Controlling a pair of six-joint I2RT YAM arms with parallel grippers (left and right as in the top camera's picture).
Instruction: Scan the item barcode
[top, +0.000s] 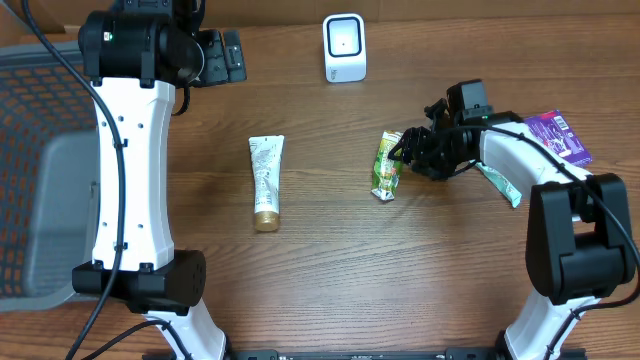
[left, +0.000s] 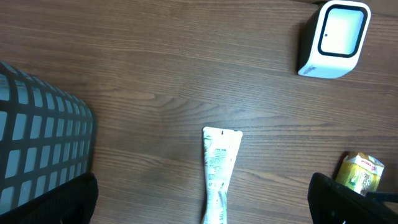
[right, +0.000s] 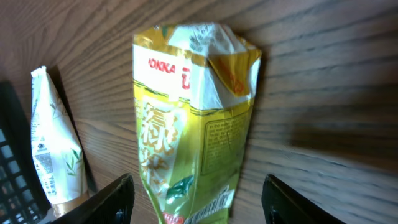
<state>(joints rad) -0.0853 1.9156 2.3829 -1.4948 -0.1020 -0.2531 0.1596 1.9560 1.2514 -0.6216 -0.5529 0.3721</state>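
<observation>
We see the green tea pack (top: 386, 166) lying flat on the desk (top: 330, 270), right of centre. Its long axis runs nearly front to back, and its crumpled end points away from the right end effector (top: 408, 152). That arm reaches in from the right, its fingers (right: 115, 198) spread open astride the pack. The left end effector (top: 222, 55) hangs wide open at the far edge.
</observation>
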